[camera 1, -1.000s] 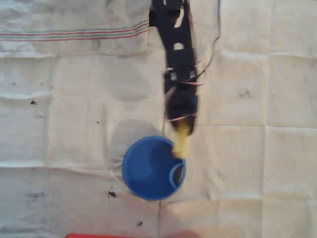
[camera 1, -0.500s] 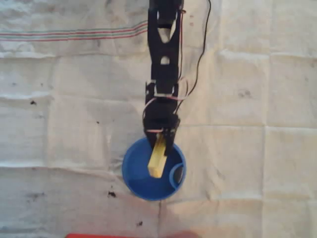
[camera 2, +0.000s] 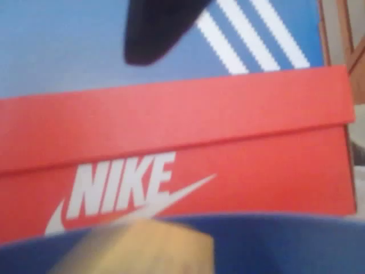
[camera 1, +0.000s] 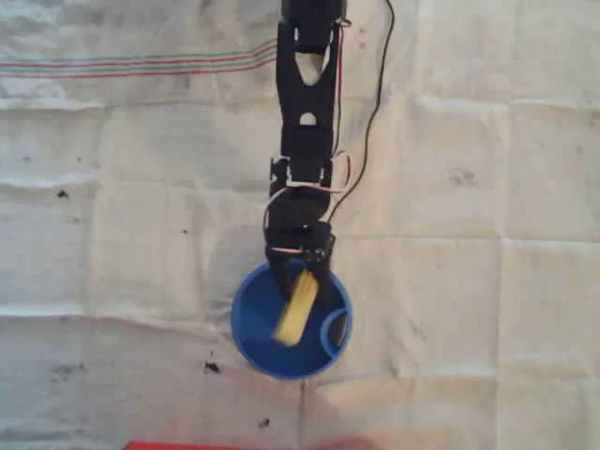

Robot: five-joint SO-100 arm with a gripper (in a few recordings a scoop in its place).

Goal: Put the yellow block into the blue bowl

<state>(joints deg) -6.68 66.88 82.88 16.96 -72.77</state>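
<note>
In the overhead view the blue bowl stands on the cloth. The black arm reaches down from the top, and its gripper hangs over the bowl's far rim with the jaws spread open. The yellow block is a blurred, tilted bar just below the fingertips, inside the bowl's outline and free of the jaws. In the wrist view the yellow block is blurred at the bottom edge in front of the blue bowl's rim. One dark finger shows at the top.
A creased white cloth covers the table, with a striped towel at the upper left. A red Nike shoebox stands ahead of the bowl, its edge at the bottom, with a blue striped box on top.
The arm swung left, carrying the block over the bowl. The jaws have since spread, and the block has dropped out of them, blurred, towards the bowl's inside.
</note>
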